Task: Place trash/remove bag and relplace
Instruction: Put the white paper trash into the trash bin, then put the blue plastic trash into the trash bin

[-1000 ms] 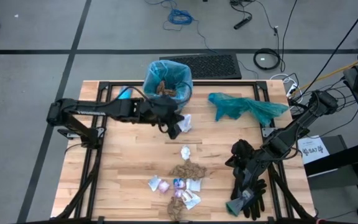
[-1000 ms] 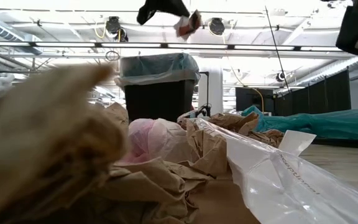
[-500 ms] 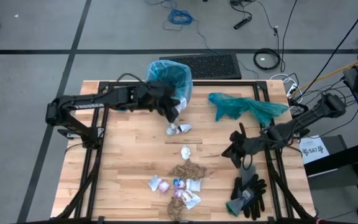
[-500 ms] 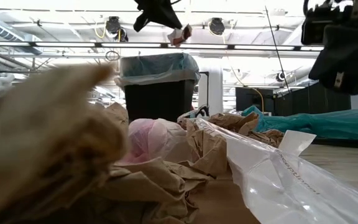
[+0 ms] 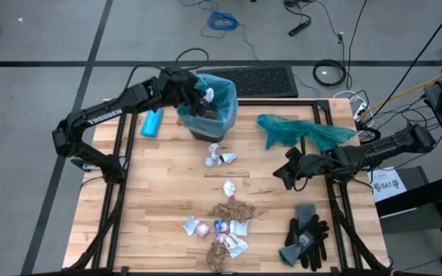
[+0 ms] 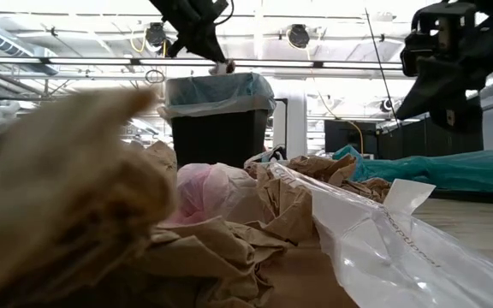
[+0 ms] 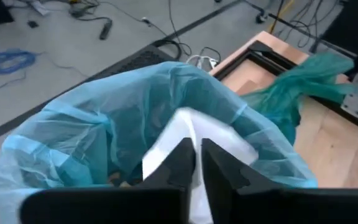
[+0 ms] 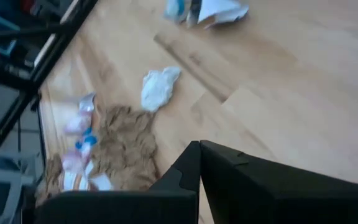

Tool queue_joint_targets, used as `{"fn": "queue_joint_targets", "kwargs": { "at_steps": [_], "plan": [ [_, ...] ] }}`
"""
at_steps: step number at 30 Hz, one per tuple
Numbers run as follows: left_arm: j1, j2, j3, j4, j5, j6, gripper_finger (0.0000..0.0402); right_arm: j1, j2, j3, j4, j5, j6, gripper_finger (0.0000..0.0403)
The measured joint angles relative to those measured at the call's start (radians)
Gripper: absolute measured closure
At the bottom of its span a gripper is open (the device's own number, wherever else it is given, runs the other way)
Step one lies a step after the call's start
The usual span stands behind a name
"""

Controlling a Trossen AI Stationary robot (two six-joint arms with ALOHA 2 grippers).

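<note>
Left arm stretched to the far side, right arm held over the right of the tabletop.

The left arm rises from its base at the left edge and reaches far and rightward, elbow bent, its left hand (image 5: pixel 203 95) held high, fingers (image 7: pixel 182 163) nearly together with only a thin gap and a white scrap between them. The right arm comes in low from the right edge, lying almost level and pointing left, its right hand (image 5: pixel 285 175) raised above the tabletop with fingers (image 8: pixel 194 165) pressed together, gripping nothing.
</note>
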Motion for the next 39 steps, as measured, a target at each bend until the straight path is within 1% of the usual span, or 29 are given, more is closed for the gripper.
{"fn": "queue_joint_targets", "kwargs": {
  "at_steps": [3, 5, 8, 10, 13, 14, 16, 20, 26, 30, 33, 36, 39],
  "plan": [
    [0.037, -0.001, 0.0, 0.004, 0.078, 0.065, 0.0329, -0.037, -0.009, 0.0, -0.001, -0.004, -0.004, 0.0403],
    [0.058, -0.001, 0.0, 0.003, 0.09, 0.093, 0.0303, -0.06, -0.018, 0.0, -0.004, -0.007, -0.015, 0.0403],
    [0.081, -0.001, 0.0, 0.003, 0.091, 0.089, 0.0269, -0.097, -0.029, 0.0, -0.007, -0.03, -0.043, 0.0403],
    [0.085, -0.001, 0.0, 0.002, 0.095, 0.039, 0.0254, -0.12, -0.039, 0.0, -0.01, -0.053, -0.069, 0.0403],
    [0.079, -0.015, -0.001, -0.005, 0.173, -0.033, 0.0246, -0.158, -0.054, 0.0, -0.026, -0.085, -0.124, 0.0403],
    [0.069, -0.022, -0.001, -0.006, 0.18, -0.056, 0.0246, -0.172, -0.061, 0.0, -0.032, -0.095, -0.145, 0.0403],
    [0.036, -0.04, -0.001, -0.03, 0.149, -0.088, 0.0248, -0.206, -0.075, 0.0, -0.037, -0.131, -0.195, 0.0403],
    [-0.07, -0.08, -0.001, -0.084, 0.006, -0.16, 0.0253, -0.283, -0.101, 0.0, -0.039, -0.251, -0.285, 0.0403],
    [-0.264, -0.121, -0.001, -0.102, -0.123, -0.371, 0.0254, -0.365, -0.123, 0.0, -0.042, -0.422, -0.384, 0.0403],
    [-0.374, -0.102, -0.001, -0.099, -0.134, -0.476, 0.0254, -0.386, -0.123, 0.0, -0.042, -0.497, -0.437, 0.0403],
    [-0.433, -0.067, -0.001, -0.082, -0.132, -0.509, 0.0254, -0.387, -0.124, 0.0, -0.042, -0.52, -0.458, 0.0403],
    [-0.46, -0.018, -0.001, -0.068, -0.128, -0.532, 0.0254, -0.386, -0.124, 0.0, -0.042, -0.529, -0.473, 0.0403],
    [-0.461, 0.031, -0.001, -0.079, -0.086, -0.601, 0.0246, -0.386, -0.123, 0.0, -0.041, -0.529, -0.478, 0.0403]
  ]
}}
